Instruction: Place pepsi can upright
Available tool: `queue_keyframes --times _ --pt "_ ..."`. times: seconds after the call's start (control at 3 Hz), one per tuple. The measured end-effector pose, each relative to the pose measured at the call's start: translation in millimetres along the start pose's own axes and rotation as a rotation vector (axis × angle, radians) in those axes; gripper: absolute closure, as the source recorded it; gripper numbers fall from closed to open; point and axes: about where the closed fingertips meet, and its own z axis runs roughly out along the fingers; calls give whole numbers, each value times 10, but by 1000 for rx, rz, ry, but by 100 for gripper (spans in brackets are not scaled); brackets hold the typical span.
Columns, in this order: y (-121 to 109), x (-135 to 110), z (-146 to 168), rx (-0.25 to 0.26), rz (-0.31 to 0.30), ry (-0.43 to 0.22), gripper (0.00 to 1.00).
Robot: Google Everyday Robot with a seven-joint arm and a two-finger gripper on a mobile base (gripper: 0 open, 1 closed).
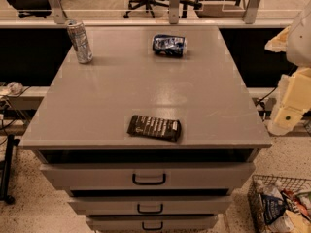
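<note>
The pepsi can (169, 45) is dark blue with white lettering. It lies on its side near the far edge of the grey cabinet top (116, 96), about the middle. My gripper (285, 114) is a cream-coloured part at the right edge of the view, off the cabinet's right side and higher than the can. It is well apart from the can and nothing shows in it.
A taller silver-grey can (80, 41) stands upright at the far left corner. A flat black packet (154, 127) lies near the front edge. Drawers (148, 177) sit below the top. A wire basket (279, 205) of packets is on the floor at the bottom right.
</note>
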Motion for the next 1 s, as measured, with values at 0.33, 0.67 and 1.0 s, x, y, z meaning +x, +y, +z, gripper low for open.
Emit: queue_keyframes --times 0.33,0.67,1.0 --pt "0 0 0 0 0 0 0" --pt "-360 -353 103 51 -32 -119 0" --pt "-749 -652 197 95 -51 -206 0"
